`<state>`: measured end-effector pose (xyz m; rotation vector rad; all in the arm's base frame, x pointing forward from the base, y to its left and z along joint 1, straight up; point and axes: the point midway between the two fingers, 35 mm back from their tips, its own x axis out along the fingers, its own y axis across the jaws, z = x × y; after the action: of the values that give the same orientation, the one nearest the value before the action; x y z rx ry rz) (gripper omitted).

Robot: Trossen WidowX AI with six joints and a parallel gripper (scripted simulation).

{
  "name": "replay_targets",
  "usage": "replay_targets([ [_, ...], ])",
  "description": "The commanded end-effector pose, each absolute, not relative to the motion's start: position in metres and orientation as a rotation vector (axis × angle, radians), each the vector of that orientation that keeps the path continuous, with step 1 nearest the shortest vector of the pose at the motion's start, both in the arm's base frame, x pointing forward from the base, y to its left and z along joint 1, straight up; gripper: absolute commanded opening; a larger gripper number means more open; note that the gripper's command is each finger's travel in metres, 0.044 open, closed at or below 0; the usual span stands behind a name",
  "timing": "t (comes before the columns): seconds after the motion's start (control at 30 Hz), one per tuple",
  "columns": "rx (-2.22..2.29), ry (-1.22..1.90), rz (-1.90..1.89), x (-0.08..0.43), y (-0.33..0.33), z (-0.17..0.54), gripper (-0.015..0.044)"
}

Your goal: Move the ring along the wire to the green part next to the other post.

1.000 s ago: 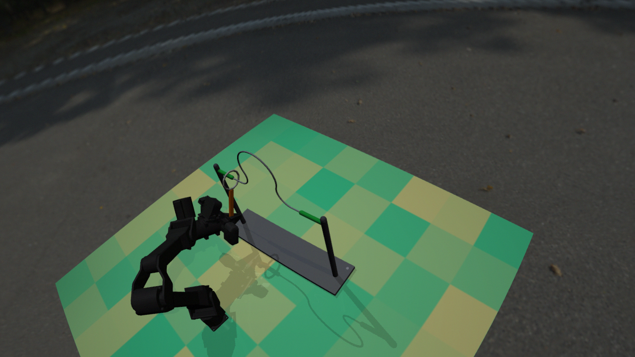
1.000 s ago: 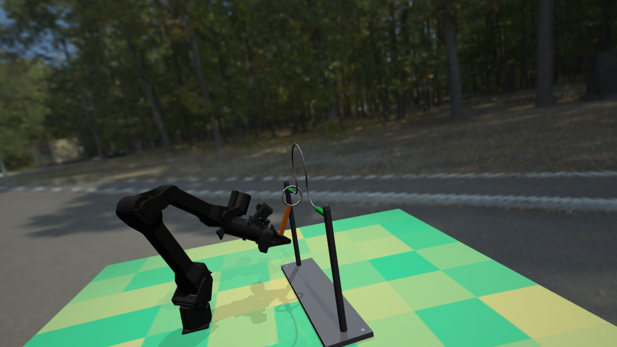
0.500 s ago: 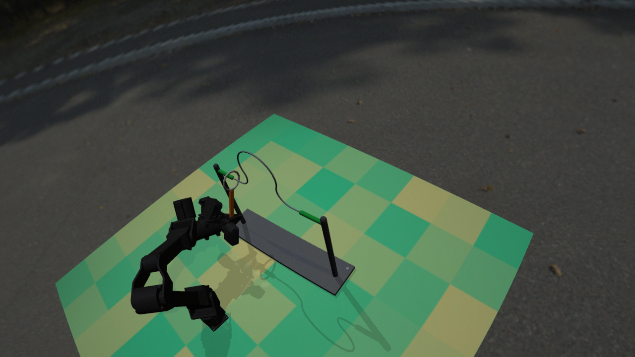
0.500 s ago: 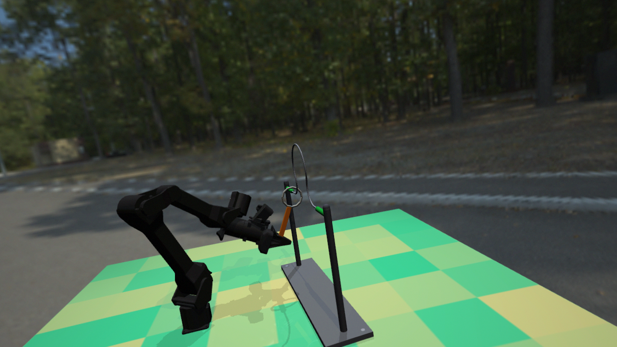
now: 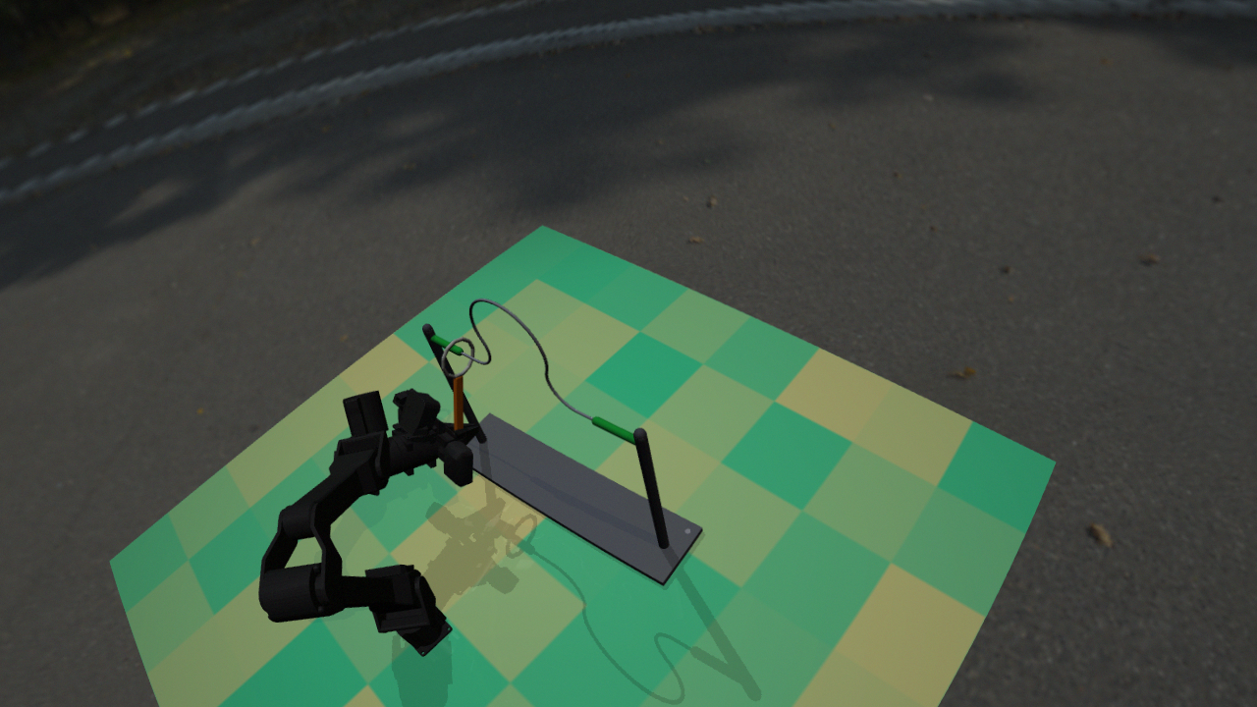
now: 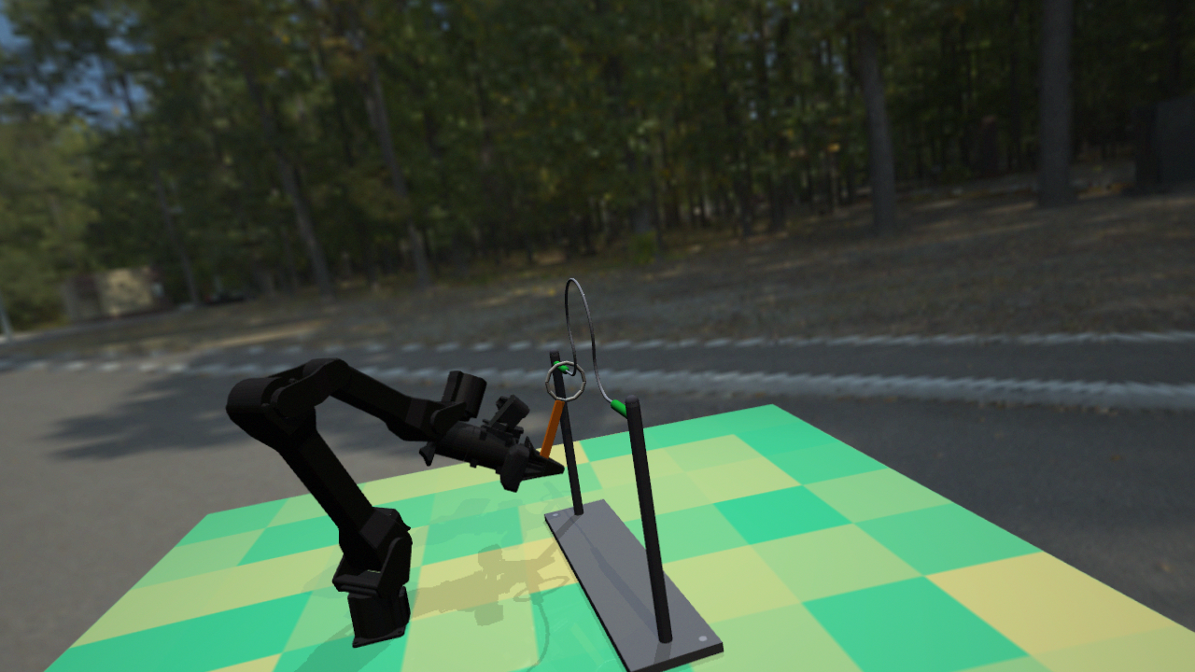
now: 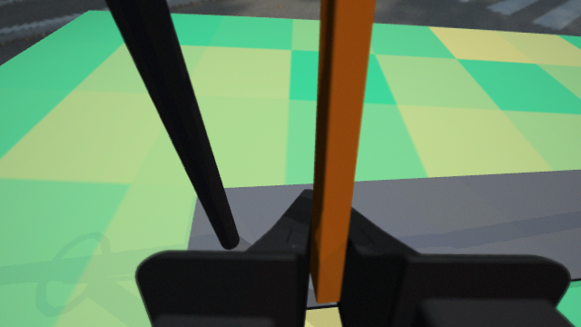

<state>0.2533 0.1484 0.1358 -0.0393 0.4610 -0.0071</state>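
The orange handle (image 5: 458, 403) (image 6: 551, 427) (image 7: 342, 136) stands nearly upright, its lower end between the fingers of my gripper (image 5: 463, 429) (image 6: 549, 464) (image 7: 316, 197), which is shut on it. The grey ring (image 5: 443, 361) (image 6: 583, 381) at its top is around the wire at the inner end of the far green part (image 5: 445, 344) (image 6: 561, 367), close to the far post (image 5: 469, 412) (image 6: 571, 476) (image 7: 182, 127). The wire passes through the ring's upper part; I cannot tell whether they touch. The other green part (image 5: 615, 429) (image 6: 618, 408) is bare. The ring is out of the wrist view.
The thin grey wire (image 5: 545, 355) (image 6: 594, 355) dips beside the ring, rises into a high loop and descends to the near post (image 5: 652, 492) (image 6: 649, 518). Both posts stand on a dark base plate (image 5: 562, 492) (image 6: 601, 543) (image 7: 477, 195). The far post is left of the handle in the wrist view.
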Motion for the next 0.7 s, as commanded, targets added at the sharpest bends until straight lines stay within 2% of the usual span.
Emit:
replay_targets([
  [0.0,-0.039,0.461,-0.007,0.253,0.148,0.136,0.0060],
  [0.13,-0.039,0.462,-0.007,0.252,0.149,0.136,0.0160],
  [0.67,-0.037,0.464,-0.011,0.209,0.149,0.157,0.0160],
])
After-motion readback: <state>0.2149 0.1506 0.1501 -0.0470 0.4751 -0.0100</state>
